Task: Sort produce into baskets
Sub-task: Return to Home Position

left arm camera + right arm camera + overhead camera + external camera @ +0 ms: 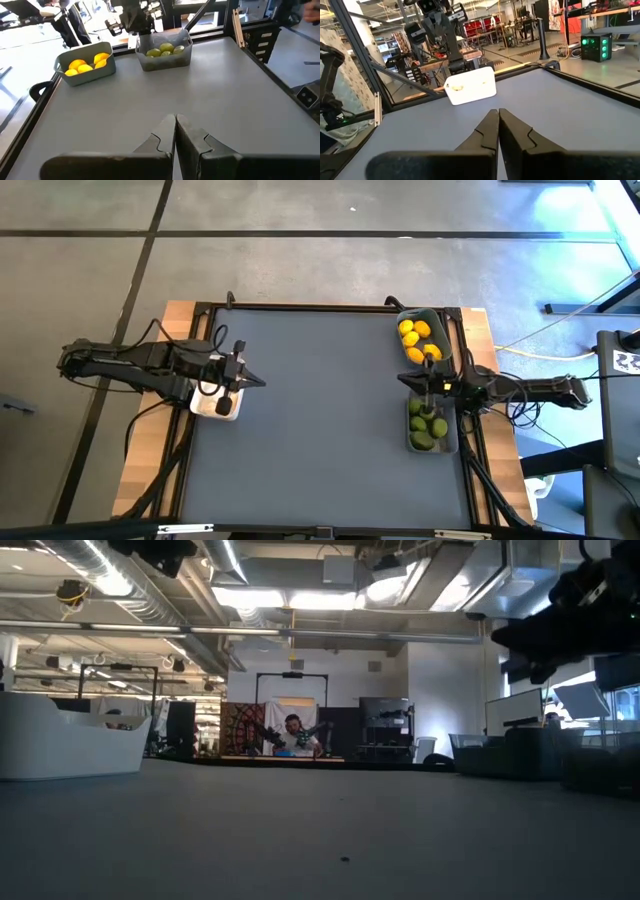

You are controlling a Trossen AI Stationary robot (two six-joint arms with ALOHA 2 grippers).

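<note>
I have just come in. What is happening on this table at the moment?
Nothing is being handled now. The left pincer and the right pincer wait, shut and empty, at opposite sides of the grey table. The lemons lie in the blue-grey bin and the limes in the dark grey bin, both near the right pincer. The white bin stands by the left pincer; what it holds is hard to see. The sorting looks finished.
</note>
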